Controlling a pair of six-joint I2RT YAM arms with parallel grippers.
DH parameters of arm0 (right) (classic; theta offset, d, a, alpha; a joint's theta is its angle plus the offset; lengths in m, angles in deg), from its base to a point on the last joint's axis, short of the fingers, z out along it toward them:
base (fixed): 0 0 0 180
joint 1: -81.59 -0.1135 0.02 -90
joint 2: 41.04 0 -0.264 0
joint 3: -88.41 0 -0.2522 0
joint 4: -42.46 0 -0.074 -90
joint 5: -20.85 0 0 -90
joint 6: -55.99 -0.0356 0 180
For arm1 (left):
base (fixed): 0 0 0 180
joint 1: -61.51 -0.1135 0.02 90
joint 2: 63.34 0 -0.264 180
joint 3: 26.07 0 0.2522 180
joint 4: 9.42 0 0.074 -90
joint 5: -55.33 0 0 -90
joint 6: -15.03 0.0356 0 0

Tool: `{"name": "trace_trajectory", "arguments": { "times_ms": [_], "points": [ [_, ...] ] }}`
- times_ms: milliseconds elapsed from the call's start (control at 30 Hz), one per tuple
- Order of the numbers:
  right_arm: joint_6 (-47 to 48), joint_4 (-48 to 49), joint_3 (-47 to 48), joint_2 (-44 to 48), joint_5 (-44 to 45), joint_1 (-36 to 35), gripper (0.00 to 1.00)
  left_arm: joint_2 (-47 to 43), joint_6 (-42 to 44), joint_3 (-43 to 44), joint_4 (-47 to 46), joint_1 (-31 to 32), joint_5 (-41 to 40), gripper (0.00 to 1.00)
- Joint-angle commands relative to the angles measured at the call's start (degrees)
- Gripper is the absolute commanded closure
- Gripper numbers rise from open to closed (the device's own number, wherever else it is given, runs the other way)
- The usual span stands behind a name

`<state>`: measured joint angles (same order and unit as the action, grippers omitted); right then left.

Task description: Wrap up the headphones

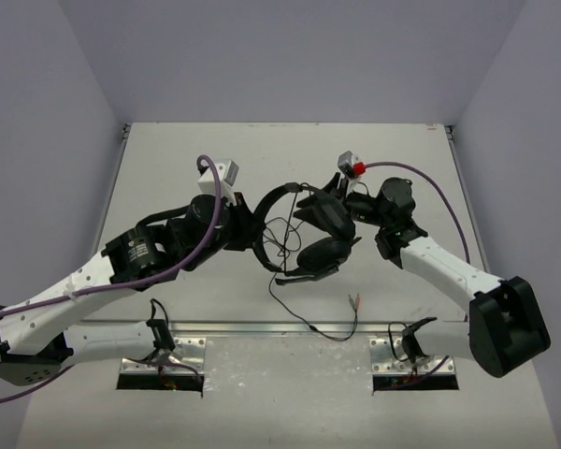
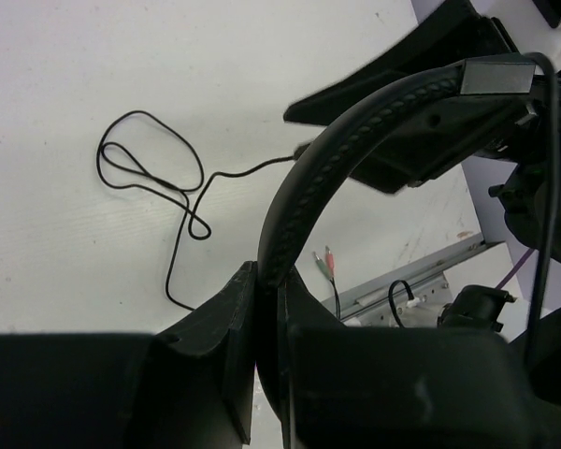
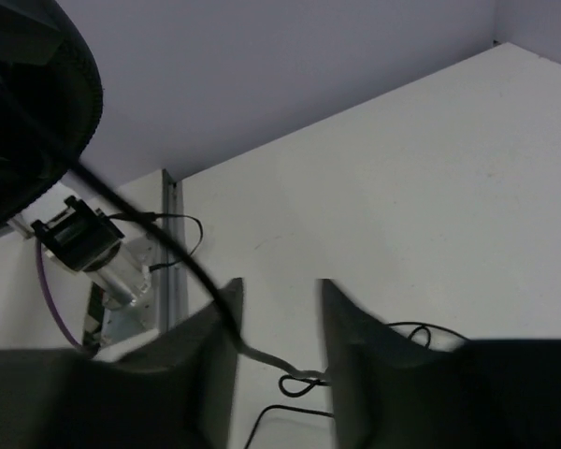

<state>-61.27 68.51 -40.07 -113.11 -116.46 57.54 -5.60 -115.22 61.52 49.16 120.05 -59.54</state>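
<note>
Headphones [image 1: 325, 254], the black over-ear headset with thin headband and padded oval cups, sit mid-table between both arms in the top view, thin dark cable [image 1: 310, 325] trailing toward the near edge.

Left wrist: left gripper [image 2: 265, 292] is pinched tight on the headband [image 2: 355, 122], a solid anchor.

Right wrist: right gripper [image 3: 276, 327] jaws are apart, with the cable crossing the gap. I'd close there, then wind gently.

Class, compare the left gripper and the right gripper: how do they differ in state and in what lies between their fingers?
The left gripper is shut on the headband; the right gripper stands open, clamping nothing. The headband fills the left gripper's gap; only the thin cable crosses the right gripper's. Both are dark.
</note>
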Motion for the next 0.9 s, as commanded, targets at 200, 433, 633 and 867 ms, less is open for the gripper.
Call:
{"name": "trace_trajectory", "arguments": {
  "times_ms": [200, 433, 633, 867],
  "points": [
    [3.0, -6.6, 11.5, -2.3, 6.1, -0.1, 0.99, -1.6, 3.1, -0.9, -3.9, 0.5, -3.9, 1.0],
    [5.6, -10.8, 12.7, -3.1, 14.3, 0.1, 0.99, -5.6, 2.2, -3.2, -4.1, 0.5, -8.8, 0.99],
    [4.6, -8.9, 11.7, -4.4, 19.7, 0.1, 0.99, -4.9, 2.1, 2.6, 2.3, 0.5, -11.2, 1.0],
    [3.5, -8.5, 13.2, -6.8, 18.2, 0.0, 0.99, -6.0, 1.6, 4.2, 1.1, 0.5, -10.6, 1.0]
  ]
}}
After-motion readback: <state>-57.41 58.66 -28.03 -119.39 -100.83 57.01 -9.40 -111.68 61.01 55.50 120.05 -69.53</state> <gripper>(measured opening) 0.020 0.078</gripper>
